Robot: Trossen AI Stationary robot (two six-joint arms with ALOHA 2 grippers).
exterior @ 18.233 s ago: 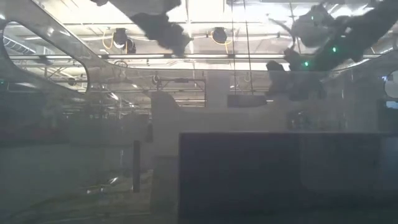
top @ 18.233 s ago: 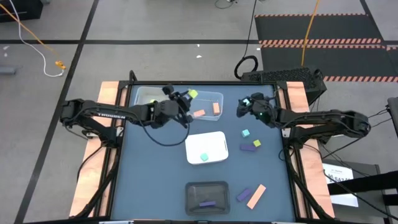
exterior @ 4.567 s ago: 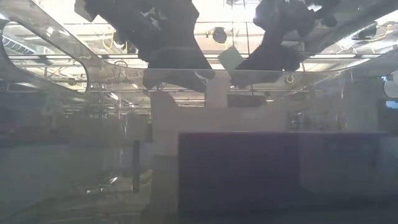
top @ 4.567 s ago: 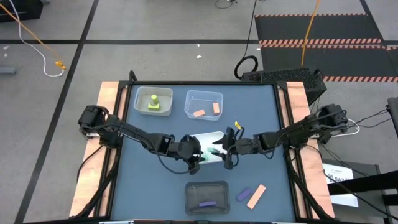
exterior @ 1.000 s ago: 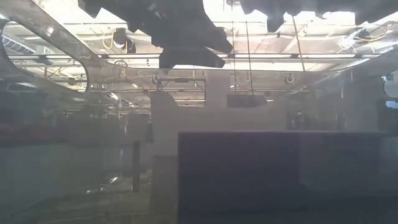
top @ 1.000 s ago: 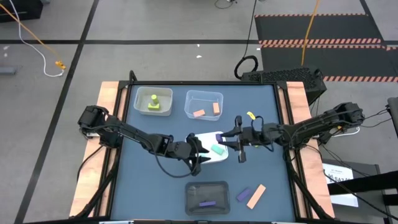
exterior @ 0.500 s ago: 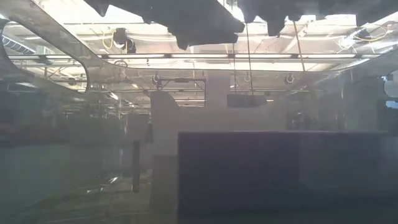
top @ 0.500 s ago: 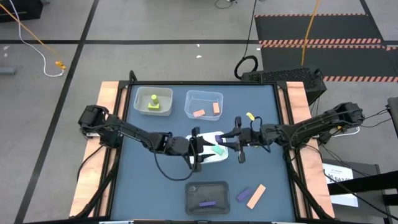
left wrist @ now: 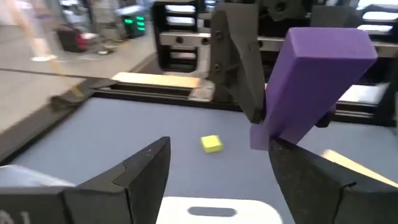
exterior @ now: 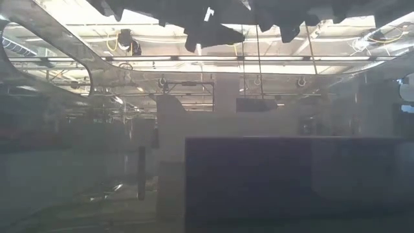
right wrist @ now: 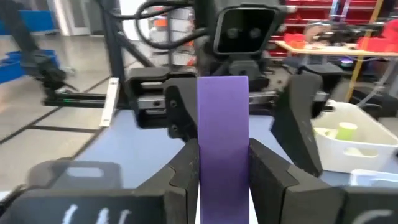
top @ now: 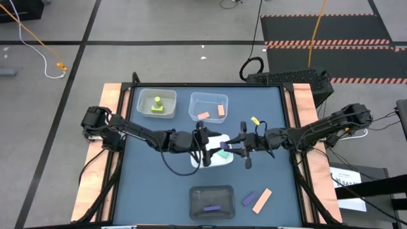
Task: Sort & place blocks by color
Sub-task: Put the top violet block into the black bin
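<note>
The dark blue counter (top: 152, 184) fills the middle of the high view, both arms meeting at its centre over the white tray (top: 219, 159). The left gripper (top: 205, 145) faces the right gripper (top: 236, 147), its fingers (left wrist: 134, 177) spread apart, one of them near the purple bar (right wrist: 222, 134), which the right fingers (right wrist: 268, 174) clamp upright. A dark tray (top: 212, 201) sits at lower centre; a peach bar (top: 262, 200) lies lower right. A yellow cube (left wrist: 212, 144) rests on the counter beyond the bar.
</note>
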